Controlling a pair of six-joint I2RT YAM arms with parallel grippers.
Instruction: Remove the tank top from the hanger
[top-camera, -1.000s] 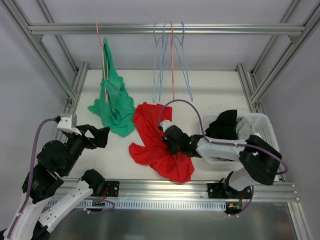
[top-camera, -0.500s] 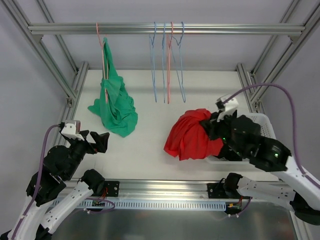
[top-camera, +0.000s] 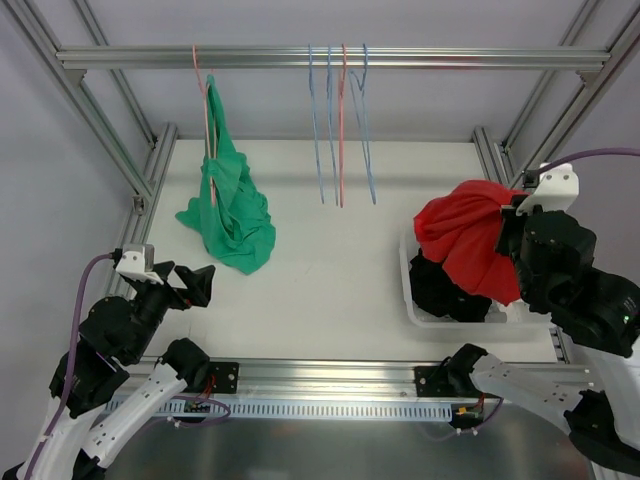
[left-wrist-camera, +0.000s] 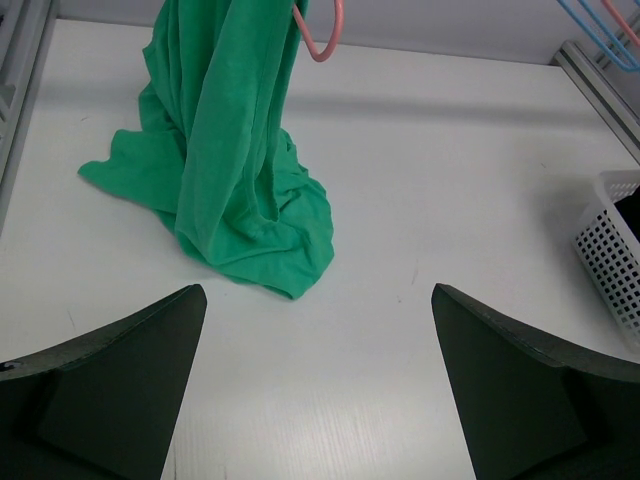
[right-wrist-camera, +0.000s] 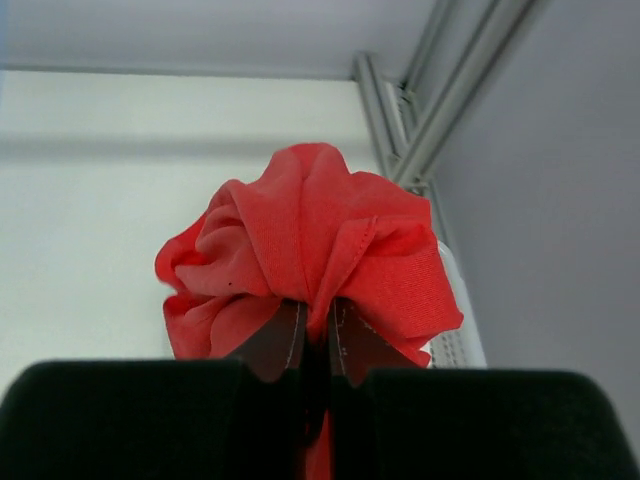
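The red tank top (top-camera: 465, 240) was off its hanger; a green one was left.
It hung bunched over the white basket (top-camera: 406, 275), pinched in the clenched right gripper (right-wrist-camera: 318, 345), not yet dropped. The green tank top (top-camera: 232, 215) still draped from the pink hanger (top-camera: 208, 110), its hem pooled on the counter (top-camera: 330, 270). The left gripper (left-wrist-camera: 315, 290) faced it, spread wide and empty.

The middle of the tabletop (top-camera: 330, 290) lies open, hemmed by the green garment (top-camera: 228, 215) at upper left, empty hangers (top-camera: 340, 130) dangling top centre, and the full basket (top-camera: 408, 285) at right under a red tank top (top-camera: 465, 240).
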